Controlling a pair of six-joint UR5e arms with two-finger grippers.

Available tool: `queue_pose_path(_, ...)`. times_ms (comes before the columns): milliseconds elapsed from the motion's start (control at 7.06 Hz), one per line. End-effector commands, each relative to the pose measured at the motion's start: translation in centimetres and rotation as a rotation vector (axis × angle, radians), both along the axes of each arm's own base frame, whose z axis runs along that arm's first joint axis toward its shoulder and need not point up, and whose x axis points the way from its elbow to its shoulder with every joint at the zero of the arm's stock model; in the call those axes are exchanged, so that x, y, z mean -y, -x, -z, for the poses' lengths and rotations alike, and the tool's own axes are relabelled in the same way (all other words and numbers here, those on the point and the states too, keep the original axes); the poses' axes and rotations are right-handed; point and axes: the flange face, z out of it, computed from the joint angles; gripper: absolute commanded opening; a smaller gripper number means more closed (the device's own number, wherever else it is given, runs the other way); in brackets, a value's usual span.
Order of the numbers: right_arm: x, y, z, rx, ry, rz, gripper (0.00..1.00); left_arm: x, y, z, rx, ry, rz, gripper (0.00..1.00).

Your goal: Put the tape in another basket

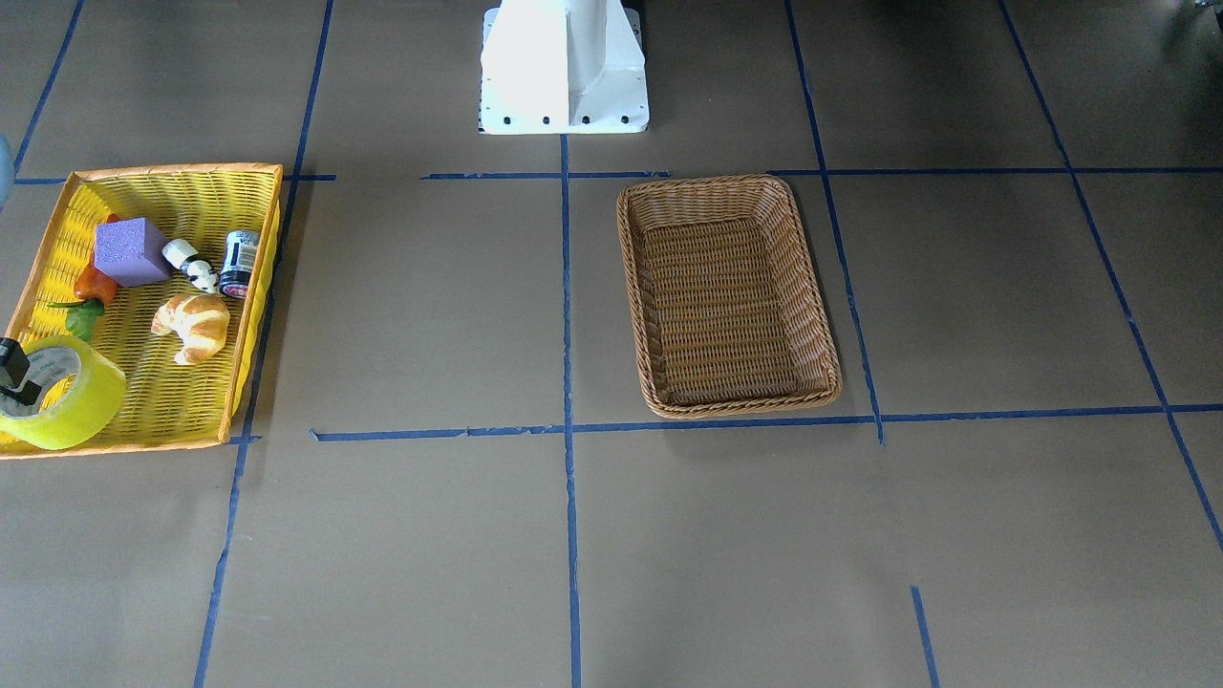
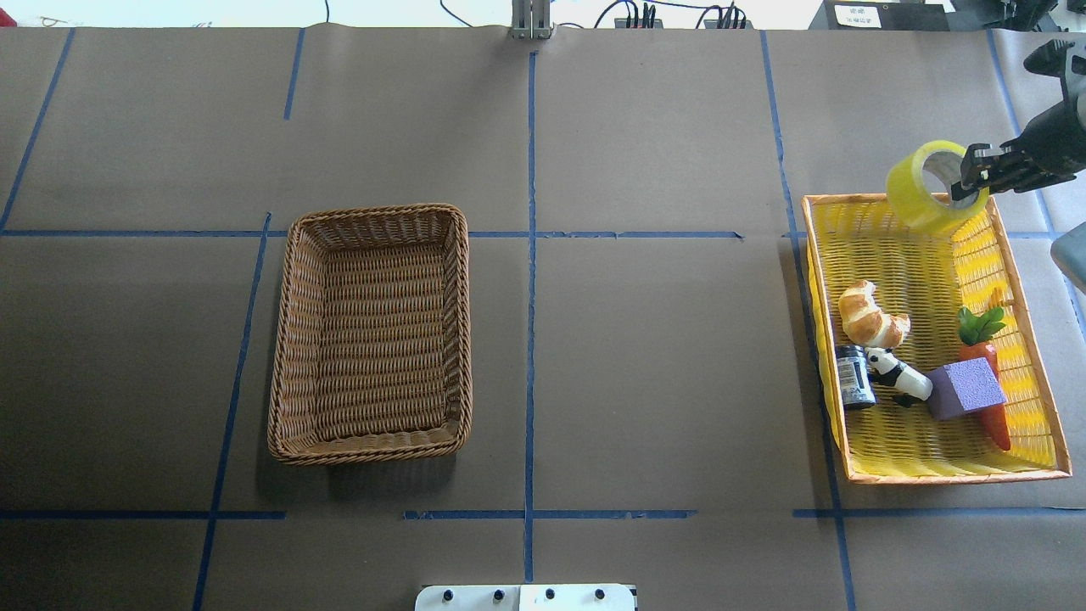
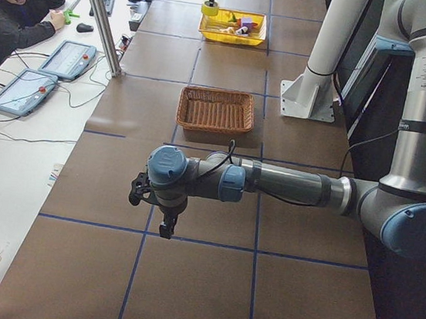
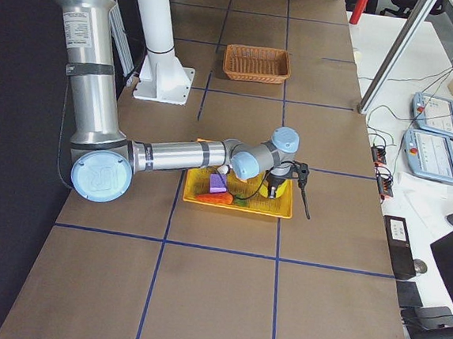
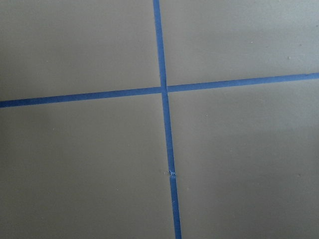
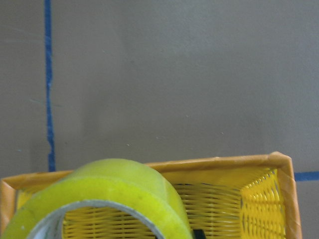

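Tape (image 2: pixel 915 200) hangs over the yellow basket's (image 2: pixel 933 477) far corner, its wall pinched by the right gripper (image 2: pixel 967 178). It looks light, stiff and slick, so that rim pinch suits. Whether the left gripper (image 3: pixel 164 230) is open cannot be told.

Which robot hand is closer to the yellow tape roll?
Right. The right gripper is shut on the tape roll, above the yellow basket; the left gripper hangs over the table, past the wicker basket.

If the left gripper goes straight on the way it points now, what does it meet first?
Likely the table itself, near the blue lines' crossing: the left gripper points down.
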Motion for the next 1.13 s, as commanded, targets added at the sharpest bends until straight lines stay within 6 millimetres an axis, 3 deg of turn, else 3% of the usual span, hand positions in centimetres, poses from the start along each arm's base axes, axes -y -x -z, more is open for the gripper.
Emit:
queue_pose_path(0, 0.5, 0.5, 3.8, 0.101, -0.017, 0.047, 0.0, 0.3, -1.3, 2.8, -0.047, -0.065, -0.022, 1.0)
queue_pose_path(142, 0.4, 0.8, 4.7, 0.13, -0.02, 0.068, 0.0, 1.3, -3.0, 4.5, -0.082, -0.072, -0.025, 1.0)
queue_pose_path(283, 0.8, 1.1, 6.4, 0.158, -0.013, 0.065, 0.0, 2.3, -6.1, 7.2, -0.104, -0.065, 0.003, 1.0)
queue_pose_path(567, -1.2, 4.3, 11.7, 0.246, 0.041, 0.013, 0.0, 2.7, -15.3, 12.5, -0.208, -0.021, 0.078, 1.0)
queue_pose_path(709, -2.7, 6.3, 13.6, 0.333, 0.062, -0.019, 0.01, 1.6, -19.6, 14.9, -0.292, 0.027, 0.113, 1.0)
queue_pose_path(992, -6.1, 10.8, 16.5, 0.501, 0.08, -0.078, 0.01, 1.5, -25.8, 21.9, -0.442, 0.118, 0.139, 1.0)
